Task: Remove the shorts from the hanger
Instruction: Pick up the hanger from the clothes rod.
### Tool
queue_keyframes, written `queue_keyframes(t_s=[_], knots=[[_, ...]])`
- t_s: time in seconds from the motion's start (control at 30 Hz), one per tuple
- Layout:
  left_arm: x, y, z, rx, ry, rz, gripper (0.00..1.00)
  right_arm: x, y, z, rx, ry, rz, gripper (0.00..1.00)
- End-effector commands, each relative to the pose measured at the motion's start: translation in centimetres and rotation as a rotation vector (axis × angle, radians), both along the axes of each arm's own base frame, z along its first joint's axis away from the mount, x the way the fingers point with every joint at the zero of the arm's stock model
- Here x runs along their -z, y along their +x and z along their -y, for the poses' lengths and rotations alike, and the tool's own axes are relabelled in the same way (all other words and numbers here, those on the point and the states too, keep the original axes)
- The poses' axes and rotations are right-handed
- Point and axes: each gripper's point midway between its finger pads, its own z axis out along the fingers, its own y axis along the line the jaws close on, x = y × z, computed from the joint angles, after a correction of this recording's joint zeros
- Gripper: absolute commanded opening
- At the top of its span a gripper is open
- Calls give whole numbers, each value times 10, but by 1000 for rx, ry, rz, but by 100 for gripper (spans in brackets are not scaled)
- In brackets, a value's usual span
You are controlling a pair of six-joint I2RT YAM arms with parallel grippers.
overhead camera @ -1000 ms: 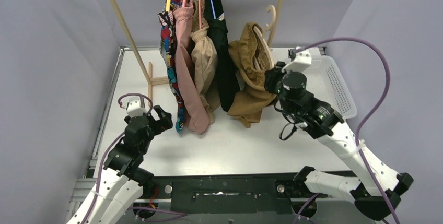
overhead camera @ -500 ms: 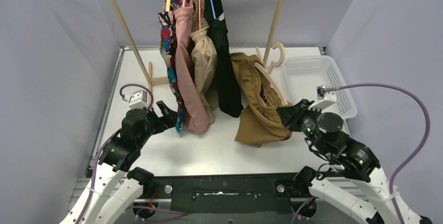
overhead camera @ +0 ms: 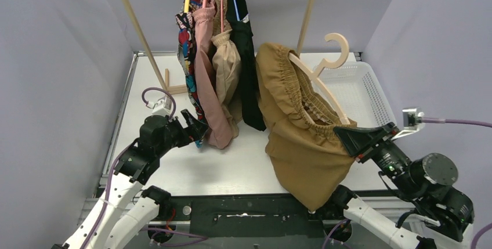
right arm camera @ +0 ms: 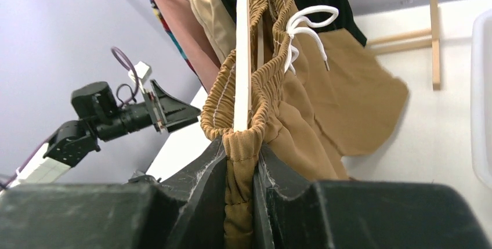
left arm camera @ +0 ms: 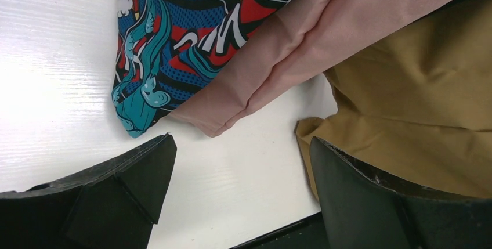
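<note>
The right gripper (right arm camera: 239, 153) is clamped on the tan-brown shorts (overhead camera: 301, 144) at the waistband, plastic hanger (right arm camera: 242, 57) inside; the left gripper (overhead camera: 197, 126) gapes empty beside the comic-print shorts (left arm camera: 174, 34).

The tan shorts (overhead camera: 301, 144), lower middle of the top view, are matt cloth with a puckered waistband, on a smooth pale plastic hanger (overhead camera: 317, 72). The basket (overhead camera: 371, 95) at right is white perforated plastic. In the left wrist view the white worktop (left arm camera: 52, 86) has a soft sheen with fine ridges, and the left end effector (left arm camera: 241, 150) is matt, scuffed black plastic.
</note>
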Motion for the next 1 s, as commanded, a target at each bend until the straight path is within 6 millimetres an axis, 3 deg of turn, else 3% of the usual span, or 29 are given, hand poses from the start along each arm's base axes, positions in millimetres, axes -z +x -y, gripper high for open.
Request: queue_keyframes(t_s=[0.0,0.1,0.17,0.23,0.37,0.47,0.83,0.97], knots=[[-27,5,10,29,-69,82,85,-54,-15,14,-11,41,172,0],[-27,4,14,55,-71,81,84,-68,-24,12,-64,25,235,0],[-30,3,19,88,-71,89,83,-65,-25,7,-89,-10,233,0],[-34,4,23,116,-72,101,81,-50,-18,2,-93,-69,188,0],[-49,4,30,167,-75,140,78,-1,-6,-16,-132,-170,40,0],[-66,2,33,200,-83,193,78,25,-10,-36,-225,-173,-17,0],[-144,-15,62,397,-224,398,78,76,-26,-75,-471,-237,-117,0],[-157,-27,77,538,-214,463,76,87,-28,-84,-533,-261,-123,0]])
